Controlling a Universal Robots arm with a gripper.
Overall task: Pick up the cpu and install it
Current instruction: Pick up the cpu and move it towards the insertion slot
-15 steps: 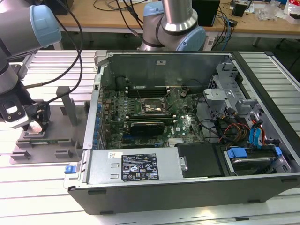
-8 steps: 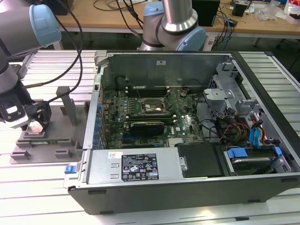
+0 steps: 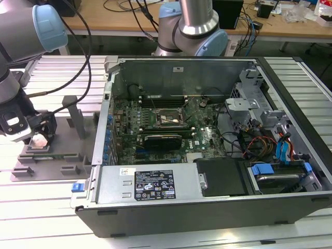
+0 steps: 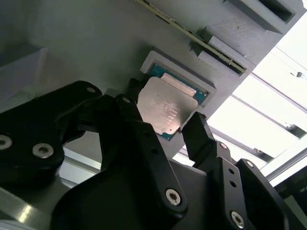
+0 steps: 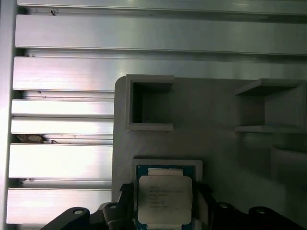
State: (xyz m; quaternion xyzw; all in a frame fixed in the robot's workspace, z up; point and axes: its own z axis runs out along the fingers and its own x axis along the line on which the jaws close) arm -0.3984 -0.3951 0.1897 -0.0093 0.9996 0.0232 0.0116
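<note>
**About to grip the cpu where it lies in its fixture pocket**

Holding low over the grey fixture tray (image 3: 52,155), my gripper (image 3: 40,134) is at the exterior view's left, well apart from the open computer case (image 3: 181,65). The cpu (image 4: 165,108) lies flat in a shallow square pocket of that tray, silvery top plate facing up and a thin green border showing around it. The pocket keeps the chip square and in a known spot, which is why I come straight down on it.

My fingers (image 4: 199,134) are still part open around the cpu, one beside each of two opposite edges, as far as both wrist views let me judge. I take it by the edges so that nothing presses on the plate or reaches under to the contact side. The chip does not look lifted; it sits level within the pocket walls.

Inside the case, the dark motherboard socket (image 3: 168,118) lies near the middle of the board with its metal frame around it and nothing seated in it, so I judge the installing not yet begun. The tray rests on the slatted aluminium table (image 5: 62,72).
</note>
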